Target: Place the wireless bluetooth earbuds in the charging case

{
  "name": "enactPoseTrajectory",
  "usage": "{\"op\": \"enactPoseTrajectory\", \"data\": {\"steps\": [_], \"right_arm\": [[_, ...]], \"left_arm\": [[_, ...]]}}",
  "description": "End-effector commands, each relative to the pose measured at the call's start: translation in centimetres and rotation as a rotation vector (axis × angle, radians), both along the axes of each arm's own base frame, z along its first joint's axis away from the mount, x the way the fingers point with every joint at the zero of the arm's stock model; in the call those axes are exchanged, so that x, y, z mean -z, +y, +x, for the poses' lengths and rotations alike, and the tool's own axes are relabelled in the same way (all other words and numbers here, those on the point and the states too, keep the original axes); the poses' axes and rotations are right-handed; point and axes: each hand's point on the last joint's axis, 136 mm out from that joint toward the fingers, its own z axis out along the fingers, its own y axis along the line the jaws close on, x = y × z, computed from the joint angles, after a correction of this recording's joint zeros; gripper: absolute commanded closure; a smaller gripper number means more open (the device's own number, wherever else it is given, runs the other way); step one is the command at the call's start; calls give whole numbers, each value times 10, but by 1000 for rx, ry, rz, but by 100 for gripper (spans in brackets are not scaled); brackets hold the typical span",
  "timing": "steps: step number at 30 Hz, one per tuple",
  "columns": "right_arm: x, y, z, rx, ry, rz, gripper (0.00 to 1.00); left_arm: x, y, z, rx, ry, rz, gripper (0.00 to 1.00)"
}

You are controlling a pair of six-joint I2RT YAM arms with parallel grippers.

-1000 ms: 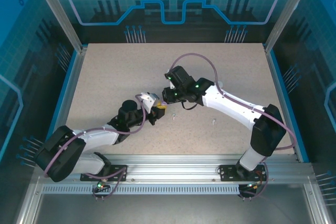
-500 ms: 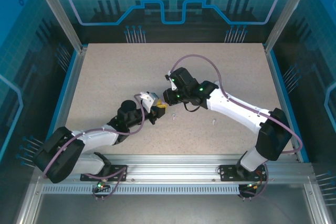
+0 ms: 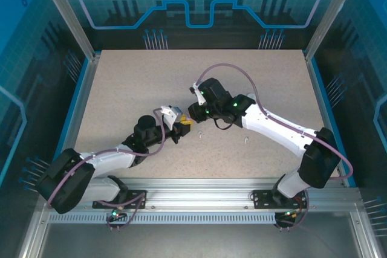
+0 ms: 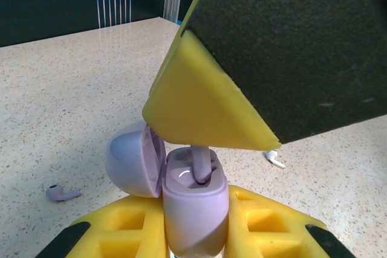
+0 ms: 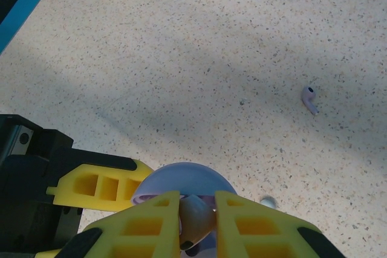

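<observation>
On a speckled table, two robot arms meet just below centre: the left arm reaching in from 7 o'clock, the right arm from 4 o'clock. The left gripper is clenched on a pale purple charging case, holding it upright with its lid swung open toward 10 o'clock. Directly above, the right gripper pinches a pale purple earbud, whose stem points down into one socket of the case, apparently only part-way seated.

A second purple earbud lies loose on the table at 9 o'clock from the case, well apart. A white earbud rests on the table at 2 o'clock, beyond the right gripper's yellow finger.

The insertion looks close to done for this bud, but the margin is thin. The stem appears slightly tilted; pressing down off-axis could jam it against the socket rim or lever the case out of the left gripper's hold. Letting go before it seats could leave the bud proud, or tip it out onto the table. The broad yellow finger also sits just beside the open lid, and a sideways drift could knock the lid shut onto the bud.
</observation>
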Motion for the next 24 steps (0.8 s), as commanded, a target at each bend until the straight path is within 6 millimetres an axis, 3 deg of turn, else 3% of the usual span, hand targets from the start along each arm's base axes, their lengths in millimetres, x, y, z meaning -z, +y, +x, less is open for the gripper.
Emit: {"op": "enactPoseTrajectory", "data": {"steps": [1, 24], "right_arm": [[1, 0, -8, -41, -3, -18, 82], [-18, -1, -6, -93, -102, 9, 82]], "left_arm": [[-42, -8, -5, 53, -96, -87, 77], [-58, -12, -13, 95, -117, -138, 77]]}}
